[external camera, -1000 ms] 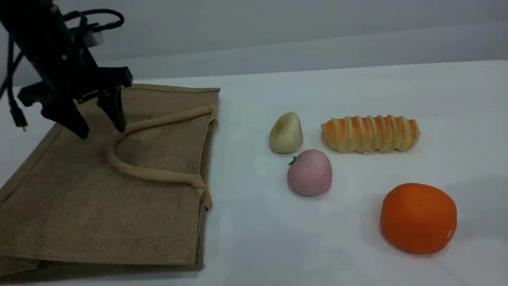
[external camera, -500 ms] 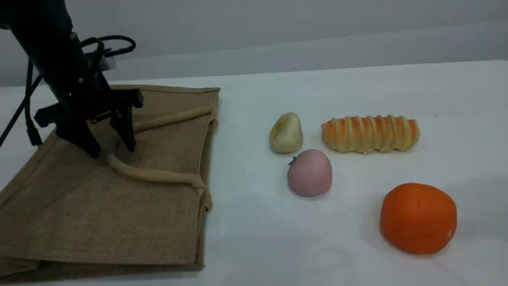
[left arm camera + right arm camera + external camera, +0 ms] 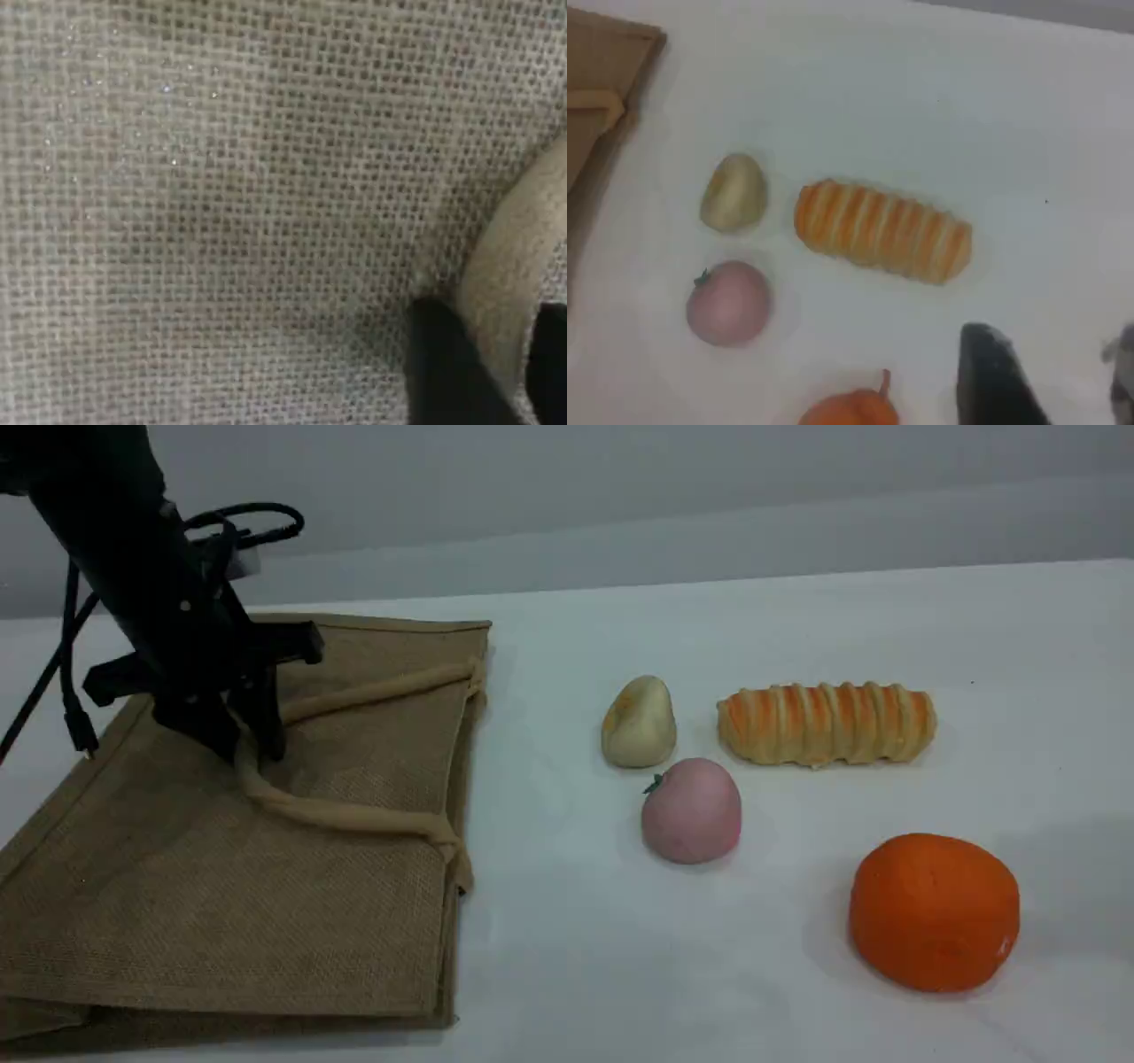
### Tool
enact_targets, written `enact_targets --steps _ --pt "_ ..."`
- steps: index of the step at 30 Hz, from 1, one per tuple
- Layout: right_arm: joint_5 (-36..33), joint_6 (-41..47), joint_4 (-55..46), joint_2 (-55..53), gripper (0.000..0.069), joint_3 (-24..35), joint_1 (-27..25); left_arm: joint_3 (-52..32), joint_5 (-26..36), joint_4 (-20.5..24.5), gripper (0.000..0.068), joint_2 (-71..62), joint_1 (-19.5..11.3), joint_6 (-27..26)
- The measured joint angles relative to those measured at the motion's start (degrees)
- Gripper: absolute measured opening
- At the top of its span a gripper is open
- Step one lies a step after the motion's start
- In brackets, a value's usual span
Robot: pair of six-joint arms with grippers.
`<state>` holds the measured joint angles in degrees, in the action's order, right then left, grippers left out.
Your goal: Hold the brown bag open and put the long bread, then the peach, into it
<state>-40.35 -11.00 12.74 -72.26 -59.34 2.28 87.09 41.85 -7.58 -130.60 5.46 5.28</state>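
Note:
The brown bag lies flat on the table's left side, its mouth facing right. My left gripper is down on the bend of the bag's upper beige handle, its fingers shut on it. In the left wrist view the handle runs between the two black fingertips over the burlap. The long bread lies crosswise at the right. The peach sits in front of it, to its left. My right gripper hovers above the food near the long bread, open and empty.
A small beige-yellow fruit stands just left of the bread and behind the peach. A large orange ball sits at the front right. The left arm's cable hangs beside the bag's left edge.
My left gripper came down onto the bag and its fingers closed from wide apart onto the bend of the handle. The food has not moved.

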Motion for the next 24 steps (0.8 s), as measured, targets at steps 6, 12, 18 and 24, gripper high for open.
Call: enact_targets --steps 6,12,18,24 --pt "0.0 0.0 0.0 0.0 0.0260 0.0 0.0 0.1 0.4 0.1 0.0111 0.0 0.0 -2.3" --pt "1.3 0.0 0.9 0.0 0.0260 0.0 0.0 6.0 7.7 -0.1 0.0104 0.7 0.0 -6.8" --pt "1.4 0.0 0.8 0.0 0.0260 0.1 0.0 16.0 17.5 -0.1 0.0103 3.4 0.1 -9.8" --pt "1.5 0.0 0.8 0.0 0.0260 0.1 0.0 26.3 26.7 -0.1 0.0103 6.7 0.1 -13.2"
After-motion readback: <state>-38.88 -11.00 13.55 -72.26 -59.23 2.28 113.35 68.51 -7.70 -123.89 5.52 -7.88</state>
